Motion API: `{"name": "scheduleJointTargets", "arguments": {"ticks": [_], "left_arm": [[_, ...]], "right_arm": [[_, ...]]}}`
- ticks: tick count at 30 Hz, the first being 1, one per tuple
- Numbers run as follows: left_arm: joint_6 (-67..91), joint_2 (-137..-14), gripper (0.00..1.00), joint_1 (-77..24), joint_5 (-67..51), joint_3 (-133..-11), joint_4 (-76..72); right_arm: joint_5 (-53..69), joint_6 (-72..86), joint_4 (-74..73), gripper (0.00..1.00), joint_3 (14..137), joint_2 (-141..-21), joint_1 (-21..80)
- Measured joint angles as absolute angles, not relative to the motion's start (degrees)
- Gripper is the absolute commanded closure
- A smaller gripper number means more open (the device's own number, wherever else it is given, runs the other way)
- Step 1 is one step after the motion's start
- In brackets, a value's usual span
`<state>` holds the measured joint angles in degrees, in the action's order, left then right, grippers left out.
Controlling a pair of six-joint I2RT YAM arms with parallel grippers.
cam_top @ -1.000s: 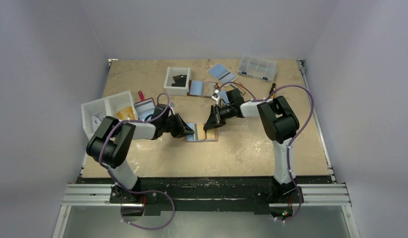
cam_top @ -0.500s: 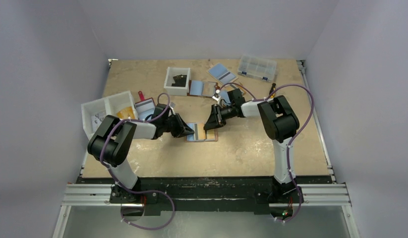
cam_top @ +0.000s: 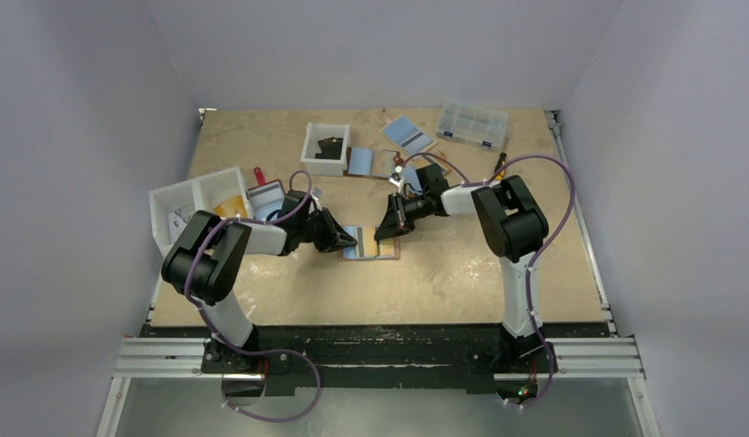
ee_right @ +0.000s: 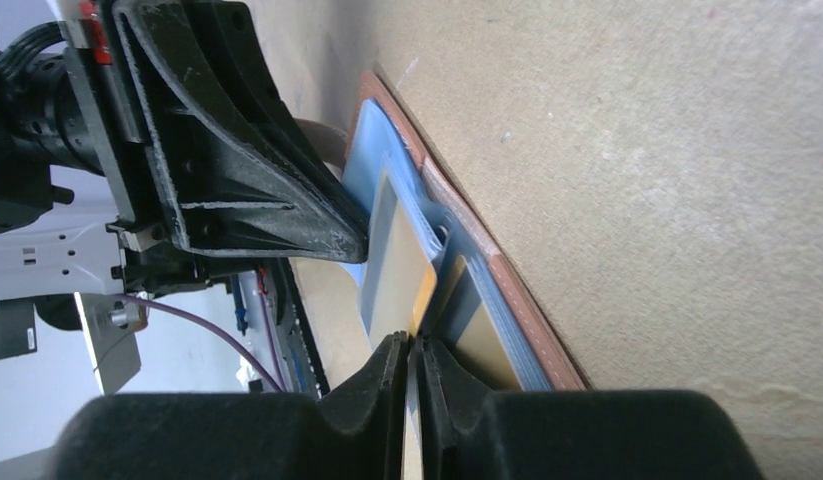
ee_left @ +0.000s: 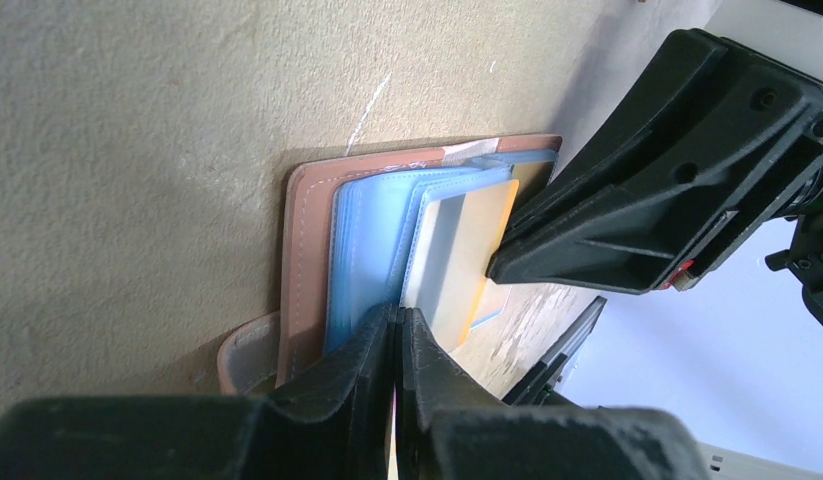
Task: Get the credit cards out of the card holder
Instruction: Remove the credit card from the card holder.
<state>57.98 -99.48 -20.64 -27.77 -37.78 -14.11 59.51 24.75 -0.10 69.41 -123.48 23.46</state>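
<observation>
1. Locates the slim tan-brown leather-like bifold card holder (cam_top: pixel 371 246) lying open and flat on the pale brown board worktop (cam_top: pixel 461 273), between the two arms, light blue inner pockets (ee_left: pixel 362 250) facing up.
2. Finds the left pincer (ee_left: pixel 396 318) closed to a hairline gap at the near edge of those pockets, tips against the lining. Cannot tell whether any card sits between the tips.
3. Finds the right pincer (ee_right: pixel 411 348) likewise drawn nearly together, at the end of a thin flat rectangular credit card (ee_right: pixel 399 250) with a greyish face and a yellow edge, showing beside its pocket edge. Cannot confirm a firm hold on it.
4. Compares with the overhead views of the last second: card holder unmoved, both arms almost exactly where they were, no card drawn clear of the leather.
5. Judges from this: positioning about finished, pulling not yet under way, no card out of the holder, task at an early stage.
6. Flags two risks: the left pincer pinning pocket and card together, and the holder dragging along with any pull by the right pincer.
7. Advises a hold-down on leather or lining alone, then a straight pull along the pocket's opening.
</observation>
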Motion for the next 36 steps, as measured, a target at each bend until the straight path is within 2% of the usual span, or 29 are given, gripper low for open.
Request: {"name": "scheduleJointTargets", "arguments": {"ticks": [2, 16, 26, 30, 36], "left_arm": [[57.98, -99.5, 0.94, -20.62, -27.83, -37.78, -14.13], [58.0, -99.2, 0.98, -20.62, -27.49, -37.56, -14.13], [57.98, -98.87, 0.95, -20.64, -27.05, -37.47, -14.11], [57.84, -98.26, 0.87, -20.67, -26.5, -37.41, -13.69], [56.73, -95.44, 0.62, -20.71, -24.82, -37.5, -11.53]], "right_arm": [[59.05, 24.64, -0.45, 1.0, 69.41, -123.5, 23.51], [59.46, 22.68, -2.02, 1.0, 69.41, -123.5, 22.0], [58.92, 19.29, -4.8, 1.0, 68.9, -121.78, 20.88], [57.63, 17.52, -6.15, 1.0, 67.57, -119.55, 19.79], [57.49, 15.51, -6.9, 1.0, 66.32, -117.32, 17.06]]}}
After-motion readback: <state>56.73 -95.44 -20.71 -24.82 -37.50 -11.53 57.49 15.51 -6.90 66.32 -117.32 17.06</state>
